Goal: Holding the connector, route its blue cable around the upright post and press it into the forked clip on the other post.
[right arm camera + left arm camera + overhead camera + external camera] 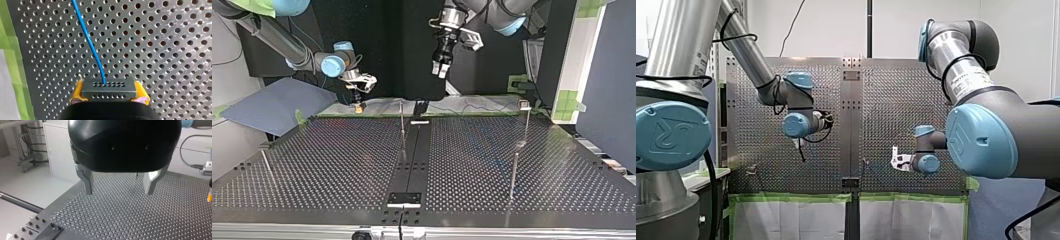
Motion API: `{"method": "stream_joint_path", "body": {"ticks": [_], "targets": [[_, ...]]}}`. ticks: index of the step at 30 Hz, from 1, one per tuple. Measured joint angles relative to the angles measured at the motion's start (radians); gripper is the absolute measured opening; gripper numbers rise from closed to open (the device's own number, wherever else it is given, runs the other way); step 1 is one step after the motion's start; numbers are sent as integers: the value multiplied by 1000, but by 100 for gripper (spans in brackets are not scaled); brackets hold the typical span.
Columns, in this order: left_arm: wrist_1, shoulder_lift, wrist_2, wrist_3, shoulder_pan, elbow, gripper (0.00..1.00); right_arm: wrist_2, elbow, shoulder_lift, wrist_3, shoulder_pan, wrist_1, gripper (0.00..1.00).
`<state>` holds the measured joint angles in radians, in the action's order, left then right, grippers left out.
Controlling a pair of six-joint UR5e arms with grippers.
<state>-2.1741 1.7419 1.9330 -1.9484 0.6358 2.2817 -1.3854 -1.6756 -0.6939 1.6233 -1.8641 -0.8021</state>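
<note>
Two arms, two pincers, one connector, one blue cable, and at least three thin posts in the top view. The connector is a dark grey oblong block with two rows of small round holes on its face. The blue cable leaves one hole of the far row and bends gently away over the perforated surface. My right pincer has its two yellow pads closed against the block's short ends. In the top view that grip sits left of the middle post, about level with its tip. A headed post stands well to the right of the middle post, and a leaning post far to its left, nearer the camera. My left pincer hangs above and right of the middle post, its metal fingers spread wide with nothing between them.
</note>
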Motion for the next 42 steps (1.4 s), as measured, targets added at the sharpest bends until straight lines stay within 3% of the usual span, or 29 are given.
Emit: {"method": "stream_joint_path", "body": {"ticks": [5, 12, 20, 24, 29, 32, 36, 42], "targets": [[3, -41, -2, 6, 0, 41, 100, 0, 3, 0, 0, -2, 3, 0], [14, -93, 0, 53, -1, 96, 100, 0, 4, 0, 0, -3, 4, 0], [61, -108, -13, 98, -9, 161, 100, -1, 4, 0, -3, -6, 8, 0], [95, -90, -18, 88, -16, 195, 100, -13, 10, -1, -10, -7, 11, 0], [141, -48, -19, 92, -22, 226, 100, -53, 24, -21, -45, -8, 41, 0], [171, -17, -21, 94, -23, 230, 100, -68, 26, -45, -55, -9, 68, 0], [190, 22, -22, 95, -24, 231, 100, -75, 27, -79, -50, -10, 102, 0], [196, 38, -23, 95, -24, 231, 100, -75, 27, -125, -25, -11, 147, 0]]}}
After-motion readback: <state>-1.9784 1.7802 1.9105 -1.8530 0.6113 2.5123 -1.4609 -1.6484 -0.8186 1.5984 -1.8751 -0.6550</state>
